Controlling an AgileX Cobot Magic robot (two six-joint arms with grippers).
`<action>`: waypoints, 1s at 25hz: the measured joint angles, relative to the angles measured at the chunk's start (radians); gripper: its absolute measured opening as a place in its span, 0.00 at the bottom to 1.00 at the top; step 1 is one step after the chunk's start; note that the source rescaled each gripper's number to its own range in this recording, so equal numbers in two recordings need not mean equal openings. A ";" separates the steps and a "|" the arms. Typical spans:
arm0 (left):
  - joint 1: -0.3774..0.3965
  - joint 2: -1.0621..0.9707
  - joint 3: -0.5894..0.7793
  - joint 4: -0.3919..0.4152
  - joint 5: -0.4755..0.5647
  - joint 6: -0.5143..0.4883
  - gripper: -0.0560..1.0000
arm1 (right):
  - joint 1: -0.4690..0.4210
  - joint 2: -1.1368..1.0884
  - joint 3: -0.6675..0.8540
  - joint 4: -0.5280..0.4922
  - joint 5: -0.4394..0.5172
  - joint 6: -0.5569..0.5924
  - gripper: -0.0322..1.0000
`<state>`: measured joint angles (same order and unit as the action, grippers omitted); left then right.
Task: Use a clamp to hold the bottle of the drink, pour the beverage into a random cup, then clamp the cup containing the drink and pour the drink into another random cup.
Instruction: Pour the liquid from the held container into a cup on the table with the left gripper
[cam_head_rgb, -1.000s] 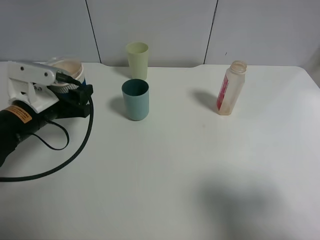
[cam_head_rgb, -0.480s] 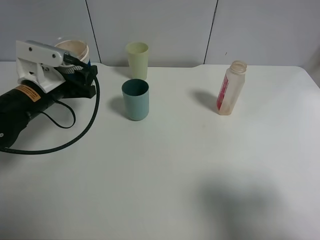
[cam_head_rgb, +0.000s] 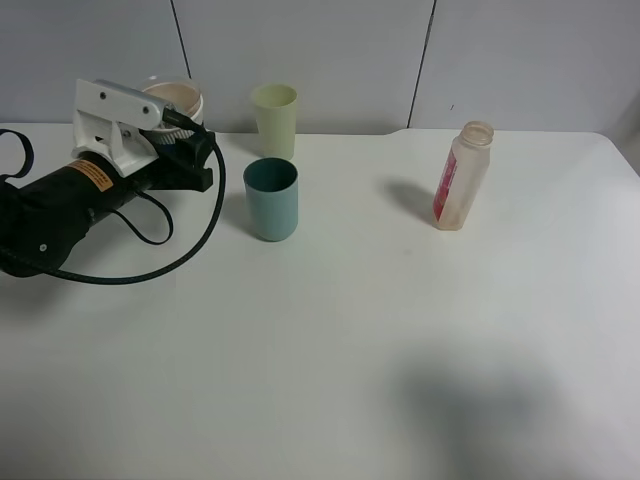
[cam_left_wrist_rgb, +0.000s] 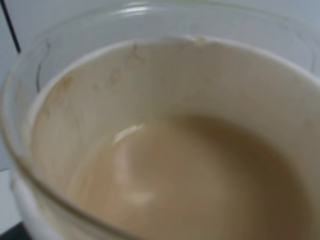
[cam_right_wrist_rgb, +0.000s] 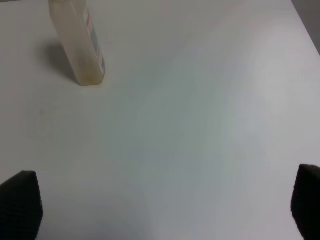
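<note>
— so, what's the left gripper (cam_head_rgb: 172, 138) doing right now?

— clamped tight on the blue-and-white cup (cam_head_rgb: 176, 96), pinching it by the sides. the cup sits upright in the jaws over at the far left of the high view, rim up against the grey wall. can't see its base, it's hidden behind the gripper. the left wrist view is basically all cup (cam_left_wrist_rgb: 165, 100), with tan drink (cam_left_wrist_rgb: 200, 175) pooled in the bottom.

— ok and the other arm?

— right gripper (cam_right_wrist_rgb: 165, 207) is spread wide. black fingertips (cam_right_wrist_rgb: 20, 202) sit at both edges of its wrist view, with only bare table (cam_right_wrist_rgb: 200, 125) between them.

— where's everything else?

— teal tumbler (cam_head_rgb: 271, 198) stands just right of the held cup, near the gripper but not touching it. pale yellow-green tumbler (cam_head_rgb: 275, 118) is right behind the teal one, closer to the wall. the bottle (cam_head_rgb: 460, 180) is upright with an open neck, well apart on the right side, pink-red label facing left. a black cable (cam_head_rgb: 196, 245) loops off the left arm across the table.
</note>
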<state>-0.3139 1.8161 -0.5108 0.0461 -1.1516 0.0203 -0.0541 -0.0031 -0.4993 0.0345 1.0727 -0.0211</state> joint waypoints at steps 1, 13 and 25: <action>0.000 0.011 -0.013 0.000 0.006 0.006 0.05 | 0.000 0.000 0.000 0.000 0.000 0.000 1.00; 0.000 0.103 -0.120 0.027 0.079 0.049 0.05 | 0.000 0.000 0.000 -0.001 0.000 0.001 1.00; 0.000 0.150 -0.207 0.056 0.193 0.110 0.05 | 0.000 0.000 0.000 -0.002 0.000 0.001 1.00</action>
<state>-0.3139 1.9663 -0.7182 0.1020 -0.9590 0.1306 -0.0541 -0.0031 -0.4993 0.0326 1.0727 -0.0203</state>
